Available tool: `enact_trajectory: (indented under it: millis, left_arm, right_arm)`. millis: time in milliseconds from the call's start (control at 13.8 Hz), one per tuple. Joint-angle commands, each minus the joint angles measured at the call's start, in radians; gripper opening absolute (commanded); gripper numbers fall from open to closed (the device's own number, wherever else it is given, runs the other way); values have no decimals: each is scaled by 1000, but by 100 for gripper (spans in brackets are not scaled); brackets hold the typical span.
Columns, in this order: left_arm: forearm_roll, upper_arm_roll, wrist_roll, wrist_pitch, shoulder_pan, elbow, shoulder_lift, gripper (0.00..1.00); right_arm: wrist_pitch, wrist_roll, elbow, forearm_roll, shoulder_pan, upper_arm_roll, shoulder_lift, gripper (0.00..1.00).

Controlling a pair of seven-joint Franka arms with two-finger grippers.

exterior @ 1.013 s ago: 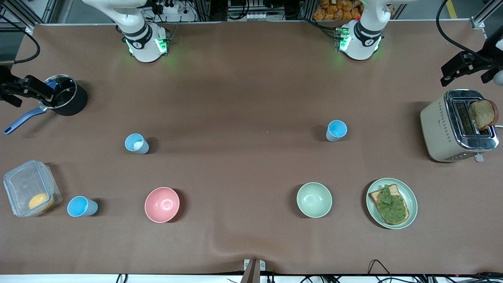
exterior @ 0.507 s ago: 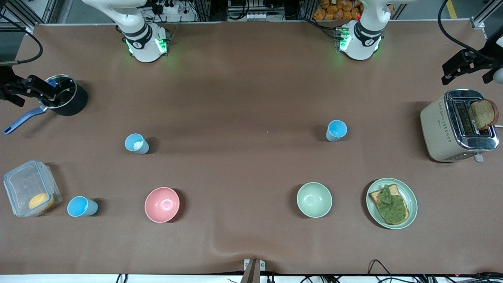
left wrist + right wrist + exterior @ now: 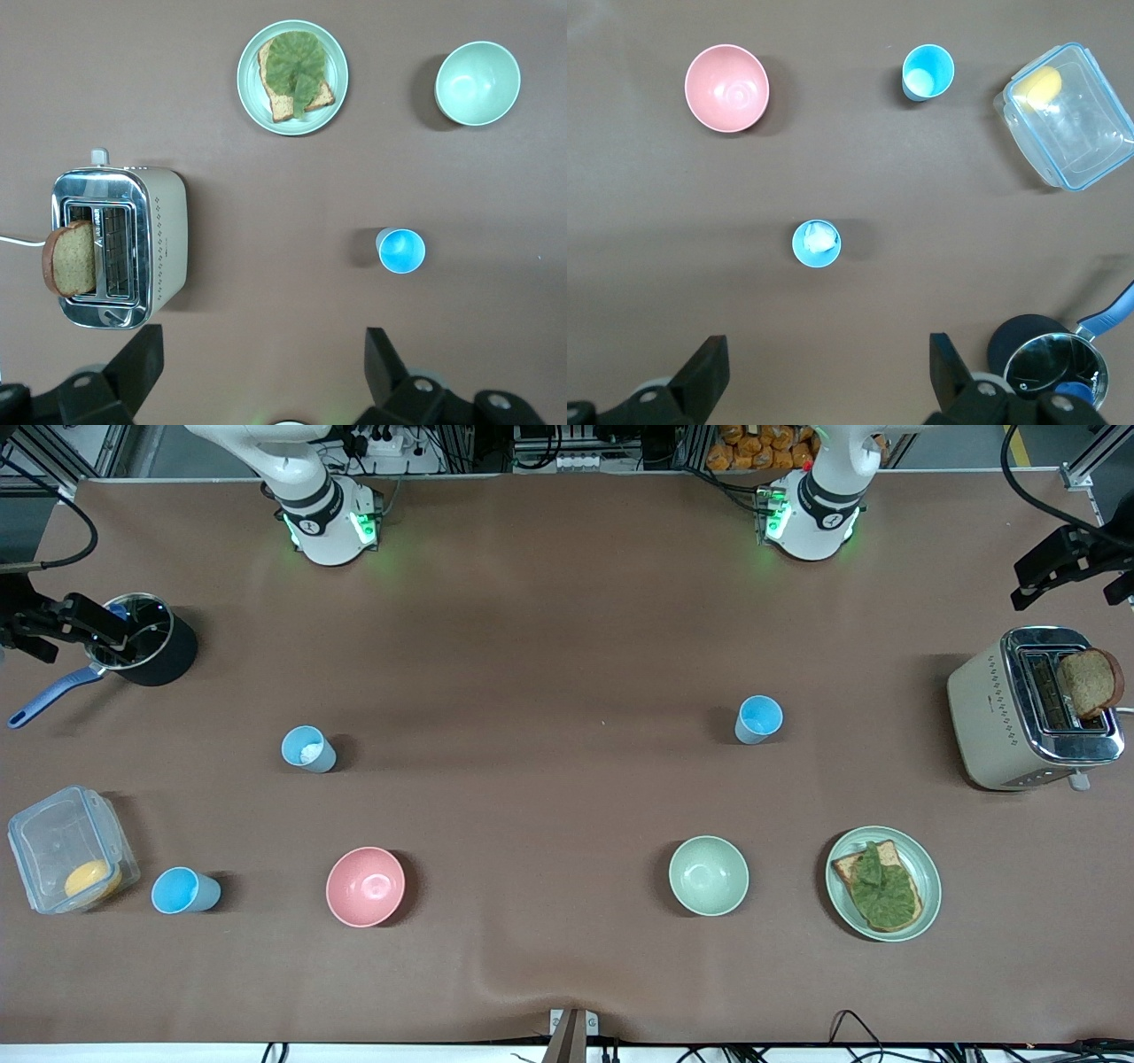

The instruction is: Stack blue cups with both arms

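Two pale-blue cups stand upright and far apart on the brown table. The one with a white wad (image 3: 308, 748) (image 3: 816, 243) is toward the right arm's end. The empty one (image 3: 758, 719) (image 3: 401, 251) is toward the left arm's end. High over the table, my right gripper (image 3: 826, 347) is open, with only bare cloth between its fingers. My left gripper (image 3: 263, 345) is open too, high up between the toaster and the empty cup. Neither touches a cup.
A brighter blue cup (image 3: 184, 891) stands by a clear box (image 3: 71, 849). A pink bowl (image 3: 365, 886), a green bowl (image 3: 708, 875) and a plate of toast (image 3: 883, 883) sit nearer the camera. There is a black pot (image 3: 151, 651) at the right arm's end and a toaster (image 3: 1032, 707) at the left arm's.
The left arm's hand has drifted toward its end of the table and toward the bases. The right arm's hand has barely shifted. The cups have not moved.
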Motion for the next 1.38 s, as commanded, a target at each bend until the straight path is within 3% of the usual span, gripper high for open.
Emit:
enact_trajectory:
  millis: [0,1303]
  left_arm:
    - [-31,7,19,-7,15,-1,-19,100]
    - [-91,2,-29,-24,3,-5,13,100]
  right_arm:
    - [-14,-6,21,4,4,-6,8,100]
    - [-46,-10,15,-3,28,-5,10,100]
